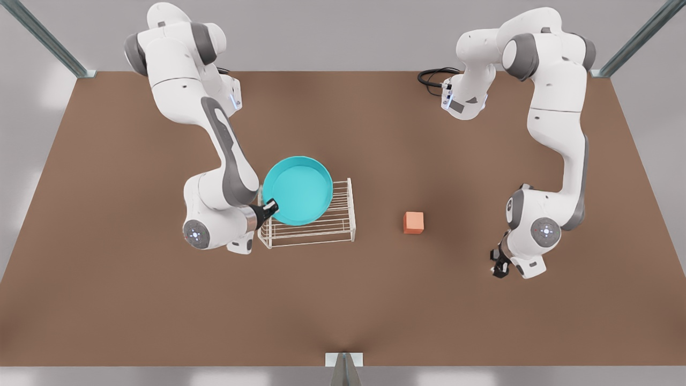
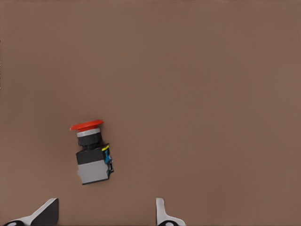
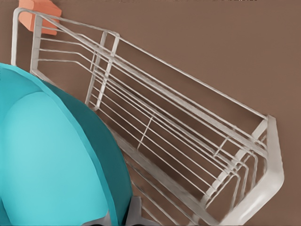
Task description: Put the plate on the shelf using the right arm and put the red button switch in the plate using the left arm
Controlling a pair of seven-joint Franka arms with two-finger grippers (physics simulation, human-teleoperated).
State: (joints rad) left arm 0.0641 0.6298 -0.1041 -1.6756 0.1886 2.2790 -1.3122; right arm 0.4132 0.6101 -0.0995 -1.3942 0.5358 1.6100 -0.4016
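Brown table; red button switch under left pincer.

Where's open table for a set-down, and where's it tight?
Free: brown table between the orange cube and the left gripper, and the whole near strip. Around the red button switch is bare too. Crowded: the shelf, where the right gripper holds the plate.

Even, diffuse lighting from above; no glare. The brown counter is uniformly lit, darkening slightly toward its near middle. Soft, faint shadows lie under the shelf and cube. Rendered edges appear slightly smeared throughout.
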